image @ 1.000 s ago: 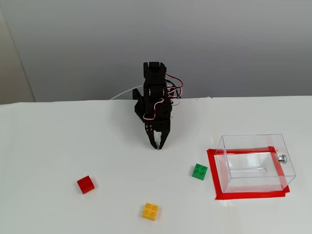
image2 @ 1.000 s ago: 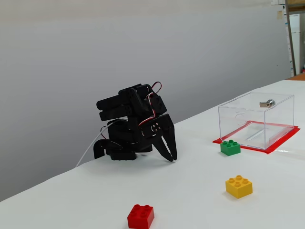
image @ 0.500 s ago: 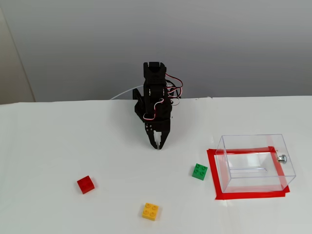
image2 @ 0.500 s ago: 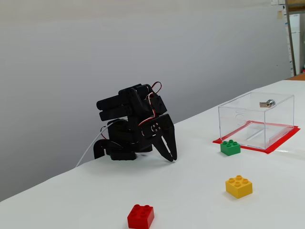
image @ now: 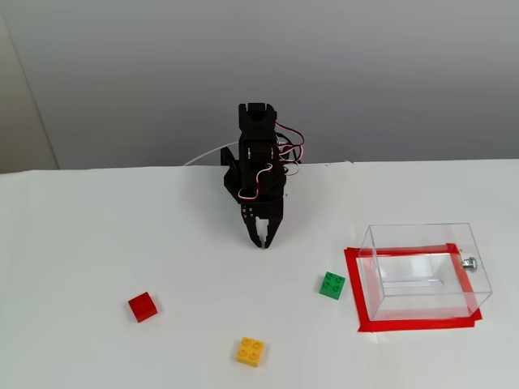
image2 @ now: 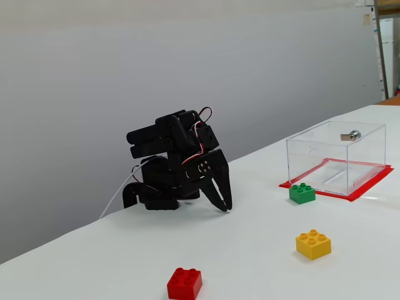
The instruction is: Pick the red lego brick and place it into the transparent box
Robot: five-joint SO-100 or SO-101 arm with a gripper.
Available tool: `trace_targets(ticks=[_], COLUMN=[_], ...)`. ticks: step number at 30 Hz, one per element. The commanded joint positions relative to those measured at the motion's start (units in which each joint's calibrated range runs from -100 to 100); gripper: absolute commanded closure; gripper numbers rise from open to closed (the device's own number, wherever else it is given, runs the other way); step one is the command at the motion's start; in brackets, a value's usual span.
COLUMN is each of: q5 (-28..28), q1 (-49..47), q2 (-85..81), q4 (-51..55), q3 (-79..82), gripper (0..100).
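Note:
The red lego brick (image: 143,306) (image2: 184,283) lies alone on the white table, at the front left in a fixed view. The transparent box (image: 424,270) (image2: 336,157) stands on a red taped rectangle at the right, a silver knob on its side, nothing inside it. My black gripper (image: 262,241) (image2: 226,207) is folded down near the arm's base, tips close to the table, jaws shut with nothing between them. It is well apart from both the brick and the box.
A green brick (image: 332,285) (image2: 302,193) sits just left of the box's tape. A yellow brick (image: 250,351) (image2: 313,244) lies near the front edge. The white table (image: 97,235) ends at a grey wall behind the arm.

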Motion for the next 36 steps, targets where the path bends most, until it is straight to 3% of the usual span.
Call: trace_targets(ticks=[1, 17, 24, 36], q5=[-0.2, 0.3, -0.1, -0.2], q1=[0.0, 0.5, 1.5, 12.9], q2=[-0.4, 2.6, 14.9, 41.1], q4=[0.2, -12.1, -18.0, -21.1], q3=[-1.4, -10.0, -18.7, -38.2], gripper=[97, 97, 97, 97])
